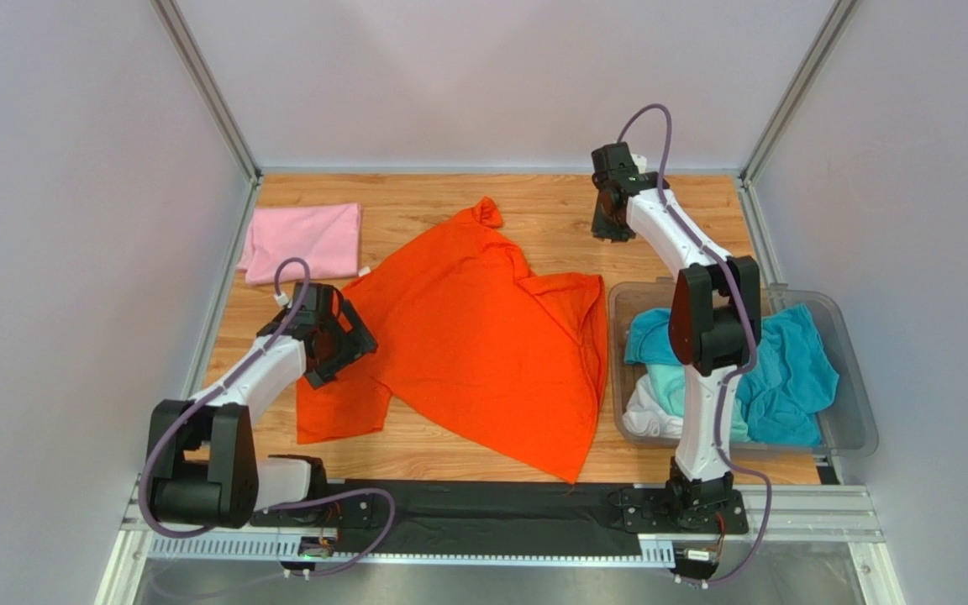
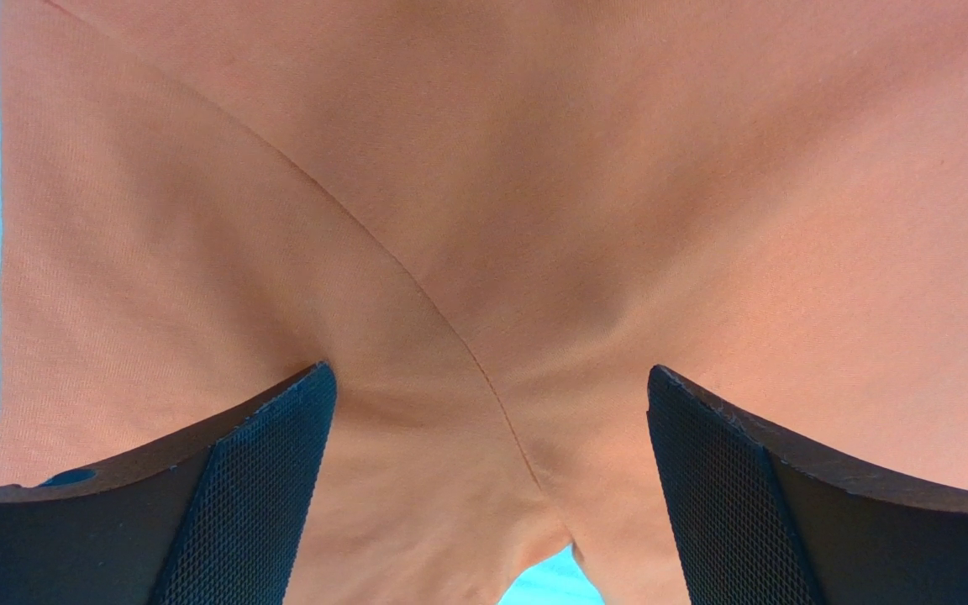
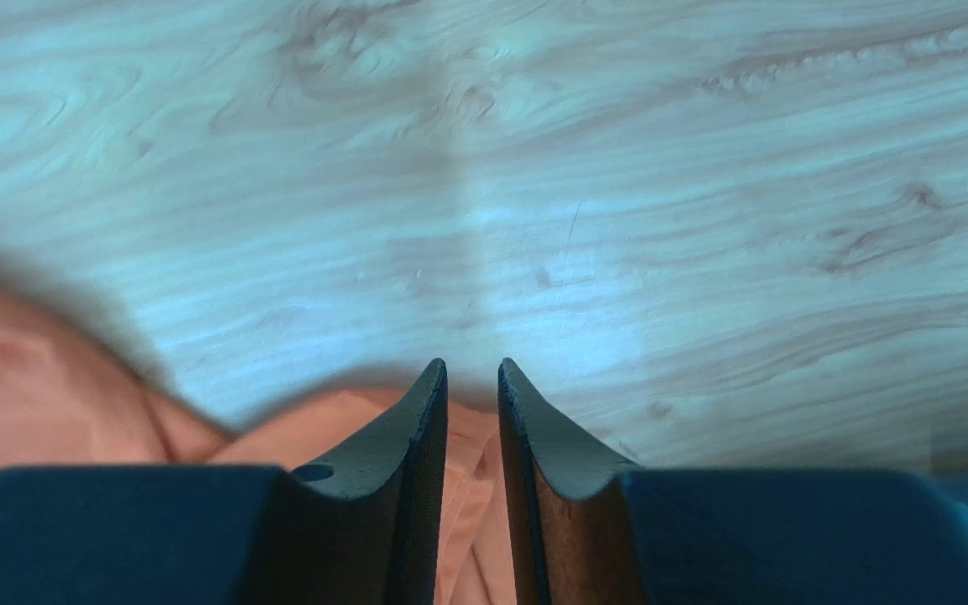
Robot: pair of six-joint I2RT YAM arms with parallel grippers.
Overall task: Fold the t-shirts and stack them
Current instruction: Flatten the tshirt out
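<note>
A bright orange t-shirt point(image 1: 477, 334) lies spread and creased across the middle of the wooden table. My left gripper point(image 1: 344, 340) is open low over its left part. In the left wrist view its pads point(image 2: 262, 492) straddle a seam of the orange cloth point(image 2: 552, 227), gripping nothing. My right gripper point(image 1: 605, 230) is at the back of the table, past the shirt's right edge. Its jaws point(image 3: 472, 372) are nearly closed. Orange cloth point(image 3: 73, 403) shows behind them, but none hangs from them. A folded light pink t-shirt point(image 1: 304, 240) lies at the back left.
A clear plastic bin point(image 1: 836, 309) stands at the right, behind the right arm. It holds a teal shirt point(image 1: 792, 372), a mint one point(image 1: 663, 381) and a white one point(image 1: 644, 414). Grey walls close in the table at the left, back and right.
</note>
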